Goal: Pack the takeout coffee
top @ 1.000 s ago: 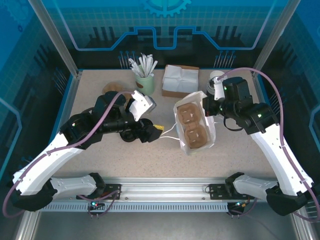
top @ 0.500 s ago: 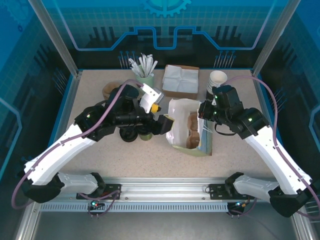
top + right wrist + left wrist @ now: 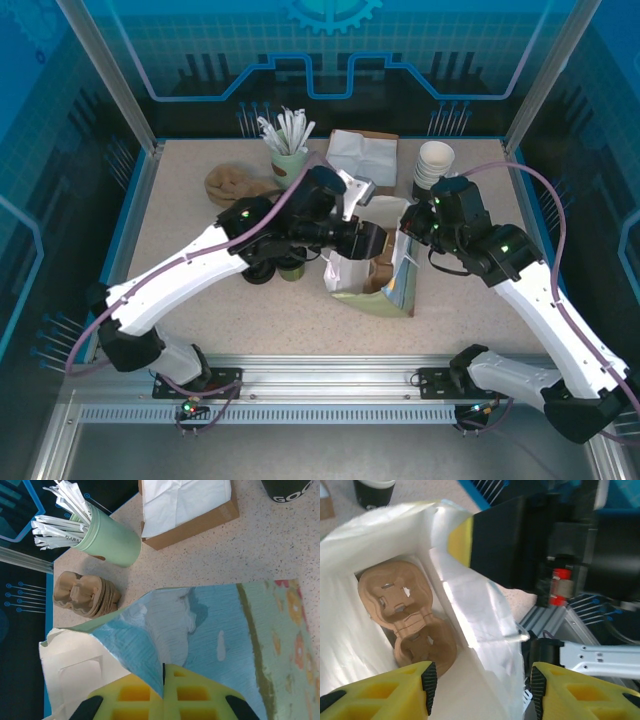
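The white paper bag (image 3: 372, 280) stands at the table's middle with its mouth held open. A brown pulp cup carrier (image 3: 405, 615) lies inside it. My right gripper (image 3: 163, 672) is shut on the bag's printed blue right edge (image 3: 200, 625); from above, the right gripper (image 3: 408, 228) sits at the bag's upper right. My left gripper (image 3: 482, 682) is open, one finger inside the bag and one outside, with the bag's wall between them. The takeout coffee (image 3: 292, 268), dark with a black lid, stands left of the bag, partly under my left arm.
A green cup of wrapped sticks (image 3: 290, 160) and a box of white napkins (image 3: 362, 160) stand at the back. Stacked pulp carriers (image 3: 235, 183) lie at the back left and a stack of cups (image 3: 433, 163) at the back right. Loose black lids (image 3: 258, 272) lie beside the coffee.
My left arm has swung right from the cups to the bag's mouth, and its jaws have narrowed. My right gripper has come down a little.
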You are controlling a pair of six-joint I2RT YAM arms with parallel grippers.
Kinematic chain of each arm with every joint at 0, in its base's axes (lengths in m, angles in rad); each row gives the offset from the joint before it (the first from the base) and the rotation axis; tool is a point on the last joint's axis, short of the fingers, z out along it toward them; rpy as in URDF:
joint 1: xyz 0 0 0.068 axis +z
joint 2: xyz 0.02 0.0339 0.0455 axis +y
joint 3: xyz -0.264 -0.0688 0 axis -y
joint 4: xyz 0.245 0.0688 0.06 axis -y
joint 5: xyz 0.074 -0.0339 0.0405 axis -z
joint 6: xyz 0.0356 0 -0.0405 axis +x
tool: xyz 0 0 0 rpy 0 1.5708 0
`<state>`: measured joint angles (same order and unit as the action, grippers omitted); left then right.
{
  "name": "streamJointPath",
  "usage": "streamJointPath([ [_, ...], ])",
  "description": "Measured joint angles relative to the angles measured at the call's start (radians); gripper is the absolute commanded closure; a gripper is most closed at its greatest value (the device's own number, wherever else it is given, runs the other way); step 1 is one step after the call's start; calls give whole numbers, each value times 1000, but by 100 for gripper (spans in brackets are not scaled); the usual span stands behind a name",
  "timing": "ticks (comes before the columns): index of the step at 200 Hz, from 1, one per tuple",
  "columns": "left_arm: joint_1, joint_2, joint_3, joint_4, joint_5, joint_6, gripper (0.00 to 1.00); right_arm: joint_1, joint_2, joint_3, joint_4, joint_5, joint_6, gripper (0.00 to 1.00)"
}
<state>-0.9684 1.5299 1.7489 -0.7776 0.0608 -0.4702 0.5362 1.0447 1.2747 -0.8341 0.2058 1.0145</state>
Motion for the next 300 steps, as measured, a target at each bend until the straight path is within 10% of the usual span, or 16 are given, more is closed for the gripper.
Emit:
streamJointPath([
  [300, -111, 430, 169, -262, -281, -158, 62, -46, -140, -178, 49, -64, 84, 100],
])
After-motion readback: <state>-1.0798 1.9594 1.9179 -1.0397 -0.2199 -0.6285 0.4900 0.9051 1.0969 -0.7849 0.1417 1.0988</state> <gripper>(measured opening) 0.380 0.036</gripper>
